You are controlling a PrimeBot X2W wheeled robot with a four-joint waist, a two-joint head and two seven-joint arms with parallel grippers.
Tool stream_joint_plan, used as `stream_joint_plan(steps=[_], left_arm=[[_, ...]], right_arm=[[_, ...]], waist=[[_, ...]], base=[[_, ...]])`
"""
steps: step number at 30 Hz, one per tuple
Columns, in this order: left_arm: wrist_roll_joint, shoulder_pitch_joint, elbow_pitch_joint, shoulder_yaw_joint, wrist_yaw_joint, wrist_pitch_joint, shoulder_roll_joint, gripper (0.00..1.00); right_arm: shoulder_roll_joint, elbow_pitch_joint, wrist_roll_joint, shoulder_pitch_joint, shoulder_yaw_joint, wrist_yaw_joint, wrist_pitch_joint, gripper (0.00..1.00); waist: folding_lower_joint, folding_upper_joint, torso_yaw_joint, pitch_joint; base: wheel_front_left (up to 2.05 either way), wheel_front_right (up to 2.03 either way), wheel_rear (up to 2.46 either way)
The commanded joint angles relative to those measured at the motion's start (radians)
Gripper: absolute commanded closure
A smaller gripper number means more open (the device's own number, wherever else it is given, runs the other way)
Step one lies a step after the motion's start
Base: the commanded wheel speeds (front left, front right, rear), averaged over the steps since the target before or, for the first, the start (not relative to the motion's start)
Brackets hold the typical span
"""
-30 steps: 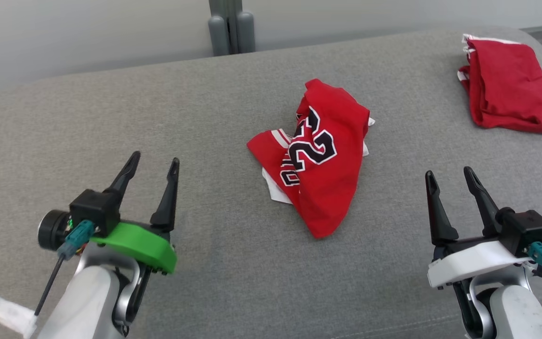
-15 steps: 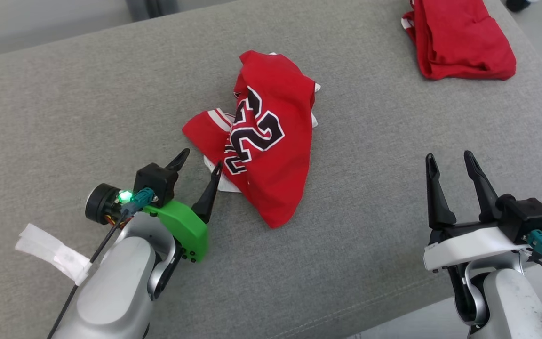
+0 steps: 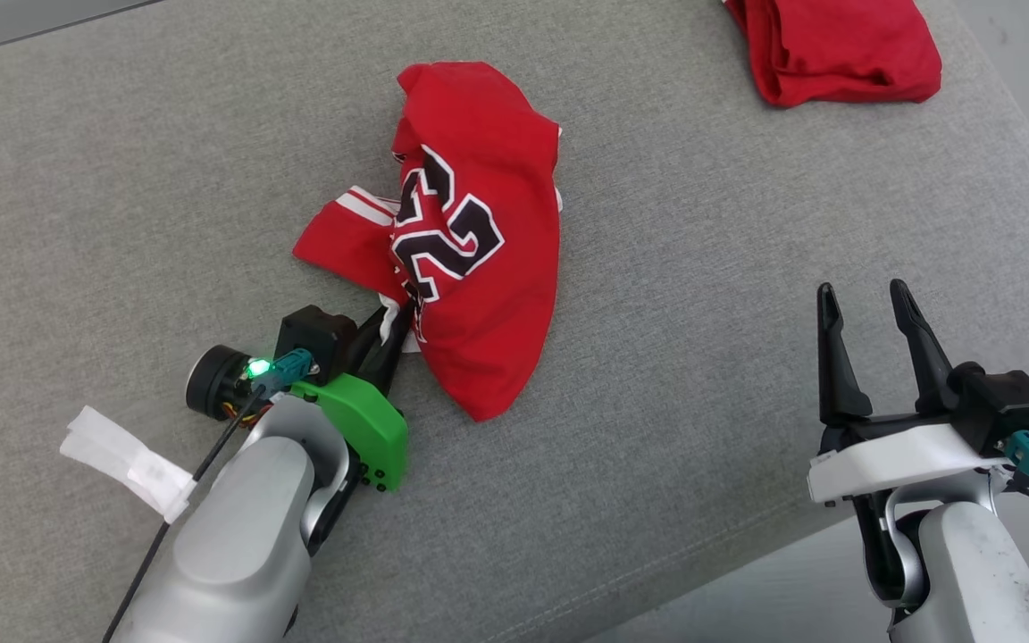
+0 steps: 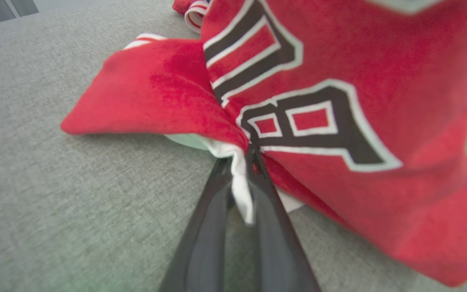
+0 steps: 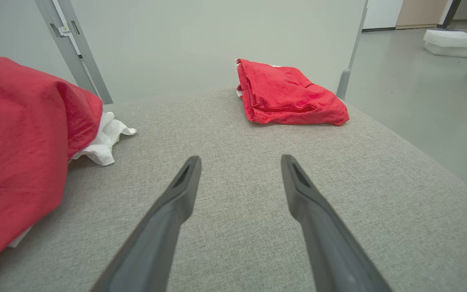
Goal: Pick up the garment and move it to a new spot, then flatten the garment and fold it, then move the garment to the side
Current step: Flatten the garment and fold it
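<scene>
Garment (image 3: 479, 250), red numbered jersey, crumpled midway on grey padded surface (image 3: 702, 313). Left gripper (image 3: 394, 323) at its near-left edge, jaws clenched on white hem. Right gripper (image 3: 863, 299) near right, well apart, jaws released. Folded red cloth (image 3: 836, 45) far right.

Jersey (image 3: 488, 295): soft matt cloth. Cushion (image 3: 702, 295): coarse grey weave, matt. Right gripper (image 3: 861, 286): smooth dark plastic, slight sheen. Left forearm (image 3: 238, 536): smooth, silvery.
</scene>
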Motion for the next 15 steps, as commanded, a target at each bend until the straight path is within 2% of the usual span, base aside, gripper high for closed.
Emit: stream_joint_plan(steps=[1, 6, 15], left_arm=[[-0.014, -0.005, 0.017, 0.000, 0.000, -0.008, 0.003, 1.00], [-0.026, -0.001, -0.003, 0.026, 0.012, -0.060, 0.007, 1.00], [-0.054, 0.097, -0.140, 0.099, 0.077, -0.091, 0.067, 1.00]], right_arm=[[0.001, 0.003, -0.009, -0.003, -0.001, -0.001, -0.006, 0.00], [0.001, 0.003, -0.022, 0.013, -0.006, -0.001, -0.003, 0.00], [-0.014, 0.001, -0.035, 0.056, -0.017, -0.001, 0.022, 0.00]], waist=[[0.0000, -0.0001, 0.023, -0.021], [0.0000, -0.0001, 0.075, -0.071], [0.0000, -0.0001, 0.210, -0.178]], base=[[0.00, 0.00, 0.00], [0.00, 0.00, 0.00], [0.00, 0.00, 0.00]])
